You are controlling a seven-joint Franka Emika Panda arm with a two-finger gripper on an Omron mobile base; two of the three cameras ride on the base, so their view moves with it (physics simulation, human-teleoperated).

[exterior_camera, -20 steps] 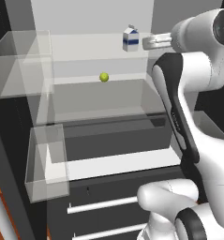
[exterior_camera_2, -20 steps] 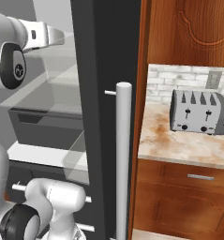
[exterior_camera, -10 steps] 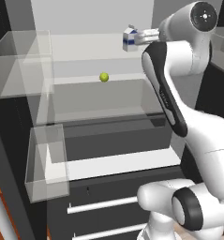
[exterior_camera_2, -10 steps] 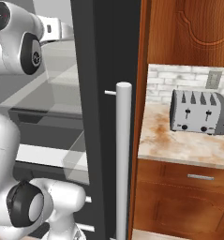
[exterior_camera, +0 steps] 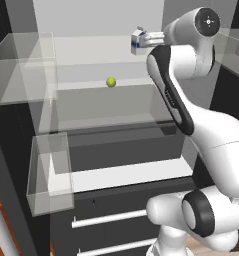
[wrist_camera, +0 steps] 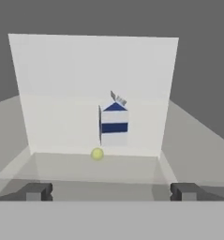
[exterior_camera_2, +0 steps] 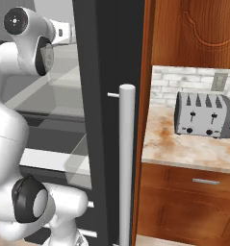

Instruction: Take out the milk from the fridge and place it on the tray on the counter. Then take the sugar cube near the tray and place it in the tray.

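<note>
While the end effector [wrist_camera: 111, 191] is hanging fully spread and empty, the milk carton [wrist_camera: 114, 123] is standing upright straight ahead of it, deep on the fridge shelf [wrist_camera: 62, 166], one shelf above the yellow-green ball [wrist_camera: 97, 153].

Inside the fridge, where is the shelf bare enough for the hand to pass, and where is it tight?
The shelf is bare left of the milk; the lower shelf either side of the ball. Tight where the open hand meets the milk.

Yellow-green ball [exterior_camera: 111, 82] on shelf; toaster [exterior_camera_2: 204, 116] w/ brick backsplash [exterior_camera_2: 184, 81] behind.
</note>
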